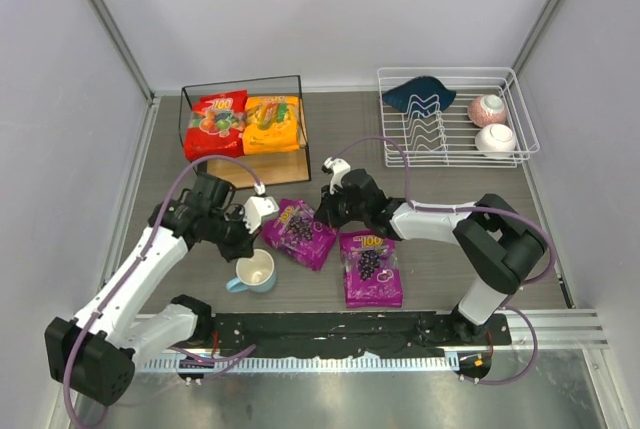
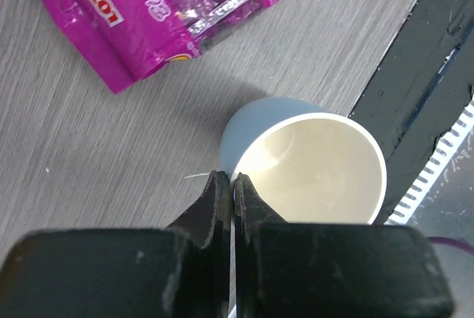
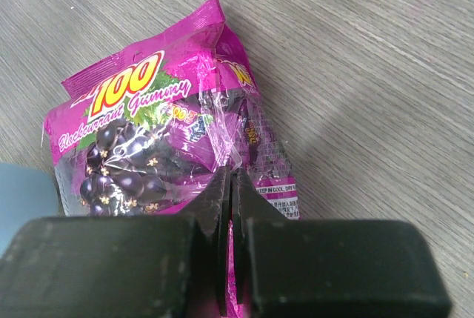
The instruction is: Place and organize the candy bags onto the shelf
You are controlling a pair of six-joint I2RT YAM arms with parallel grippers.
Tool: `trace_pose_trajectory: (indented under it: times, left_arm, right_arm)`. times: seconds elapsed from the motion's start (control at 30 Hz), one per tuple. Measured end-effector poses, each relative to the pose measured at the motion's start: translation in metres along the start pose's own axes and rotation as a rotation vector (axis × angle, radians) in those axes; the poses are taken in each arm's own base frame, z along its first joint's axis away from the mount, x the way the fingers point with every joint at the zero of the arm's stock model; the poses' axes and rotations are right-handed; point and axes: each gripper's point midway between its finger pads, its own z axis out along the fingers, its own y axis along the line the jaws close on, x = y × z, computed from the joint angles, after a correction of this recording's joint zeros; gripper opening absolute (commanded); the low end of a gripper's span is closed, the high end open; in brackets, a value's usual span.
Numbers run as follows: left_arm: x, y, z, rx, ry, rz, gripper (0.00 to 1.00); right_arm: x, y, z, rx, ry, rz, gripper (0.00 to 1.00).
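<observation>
The fingers (image 3: 213,210) of the right gripper (image 3: 229,184) are pressed together on the near edge of a purple bag (image 3: 148,147). A sliver of magenta film shows in the slit between them, so they seem to pinch the wrapper and not the sweets. The bag lies flat on the table (image 3: 385,73), well short of the shelf (image 1: 270,167).

The left gripper (image 2: 231,183) is closed too, with the rim of a pale blue mug (image 2: 318,162) between its fingers.

The packet looks light, soft and slippery. Its glossy film will probably crumple and sag from a single pinch, so the flat sealed edge seems the surest hold.

It reads "100" in yellow and "Blackcurrant Gummy" in script. Small print near the fingers begins "KEEP IN COOL, DRY".

A second purple bag (image 1: 372,267) lies just right of the first. The red bag (image 1: 215,121) and orange-yellow bag (image 1: 272,124) sit side by side on the shelf's top board.
</observation>
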Motion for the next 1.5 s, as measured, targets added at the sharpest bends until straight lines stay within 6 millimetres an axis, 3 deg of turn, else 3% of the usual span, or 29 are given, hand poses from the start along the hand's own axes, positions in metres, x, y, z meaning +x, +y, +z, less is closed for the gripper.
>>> trace_pose_trajectory:
  times: [0.53,0.7,0.83,0.93,0.97,1.13,1.27,1.4,1.5]
  left_arm:
    - [-0.018,-0.037,0.041,0.114,0.072,0.16,0.01]
    - [-0.02,-0.041,0.046,0.131,0.076,0.174,0.17]
    - [-0.021,-0.043,0.046,0.142,0.07,0.176,0.2]
    - [-0.021,-0.044,0.046,0.145,0.069,0.178,0.34]
    - [-0.021,-0.044,0.046,0.146,0.068,0.179,0.46]
    - [-0.024,-0.043,0.045,0.144,0.063,0.184,0.74]
    - [-0.036,-0.042,0.039,0.13,0.028,0.197,0.78]
    - [-0.062,-0.038,0.026,0.092,-0.049,0.223,0.78]
    - [-0.077,-0.027,0.021,0.051,-0.102,0.211,0.77]
  right_arm:
    - [0.002,-0.003,0.0,0.014,-0.006,0.005,0.03]
    - [0.002,-0.004,0.0,0.016,-0.012,0.01,0.04]
    - [0.002,-0.004,0.0,0.016,-0.012,0.01,0.04]
    - [0.002,-0.004,0.0,0.016,-0.012,0.01,0.04]
    - [0.002,-0.004,0.0,0.016,-0.012,0.01,0.04]
    - [0.002,-0.004,0.0,0.015,-0.012,0.01,0.11]
    - [0.002,-0.004,0.001,0.017,-0.008,0.009,0.12]
    - [0.001,-0.004,0.002,0.019,-0.002,0.012,0.02]
    - [0.001,-0.001,0.002,0.014,0.003,0.023,0.01]
